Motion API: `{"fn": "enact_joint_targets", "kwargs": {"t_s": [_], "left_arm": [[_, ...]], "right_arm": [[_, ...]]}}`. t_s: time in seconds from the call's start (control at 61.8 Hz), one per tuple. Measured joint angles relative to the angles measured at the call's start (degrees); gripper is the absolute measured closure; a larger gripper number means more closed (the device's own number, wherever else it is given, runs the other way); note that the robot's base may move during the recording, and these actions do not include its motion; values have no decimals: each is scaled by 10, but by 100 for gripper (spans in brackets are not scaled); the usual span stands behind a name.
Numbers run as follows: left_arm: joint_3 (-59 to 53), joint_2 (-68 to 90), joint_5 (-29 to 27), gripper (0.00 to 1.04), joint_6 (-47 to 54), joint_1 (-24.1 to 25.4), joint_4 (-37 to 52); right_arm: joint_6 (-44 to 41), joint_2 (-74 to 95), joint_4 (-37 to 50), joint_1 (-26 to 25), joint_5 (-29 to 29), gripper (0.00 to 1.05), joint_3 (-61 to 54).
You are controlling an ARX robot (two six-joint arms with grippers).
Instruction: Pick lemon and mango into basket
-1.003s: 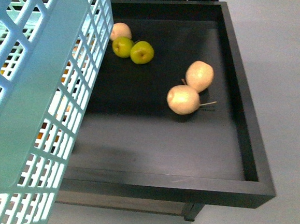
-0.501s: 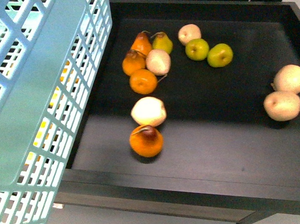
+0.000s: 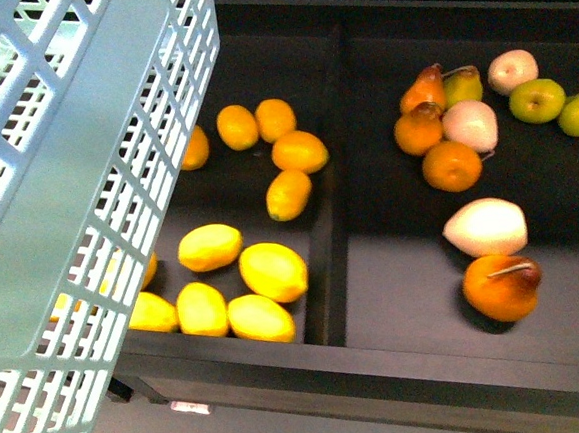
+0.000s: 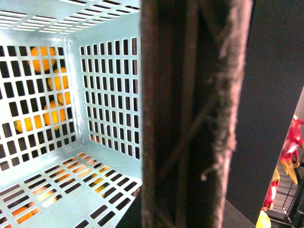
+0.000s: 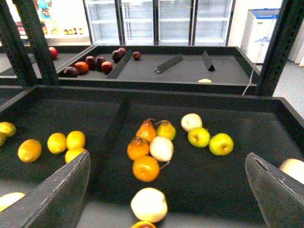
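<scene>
The pale teal basket (image 3: 79, 223) hangs tilted at the left of the front view, in front of part of the fruit bin. My left gripper is shut on the basket; its brownish handle (image 4: 190, 114) fills the left wrist view, with the empty slotted floor (image 4: 57, 185) beside it. Several small deep-orange lemons (image 3: 299, 151) lie at the back of the left compartment. Several larger yellow mangoes (image 3: 273, 271) lie at its front. My right gripper (image 5: 168, 199) is open and empty, above the pear compartment; lemons (image 5: 57, 142) show off to one side.
A black divider (image 3: 330, 223) splits the bin. The right compartment holds orange pears (image 3: 501, 287), pale pears (image 3: 486, 226) and green apples (image 3: 536, 100). The bin's raised front wall (image 3: 403, 378) runs along the near side. A further bin holds dark red fruit (image 5: 90, 64).
The front view has swept leftward along the bin: first pale pears and green apples, then orange pears, now the lemon and mango compartment. The basket keeps its place in the view.
</scene>
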Motion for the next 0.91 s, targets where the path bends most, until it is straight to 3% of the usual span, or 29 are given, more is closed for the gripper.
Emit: {"fn": "enact_joint_targets", "kwargs": {"t_s": [0.906], "left_arm": [[0,0,-3,100,2,0,0]], "right_arm": [[0,0,0,0,1,9,0]]}}
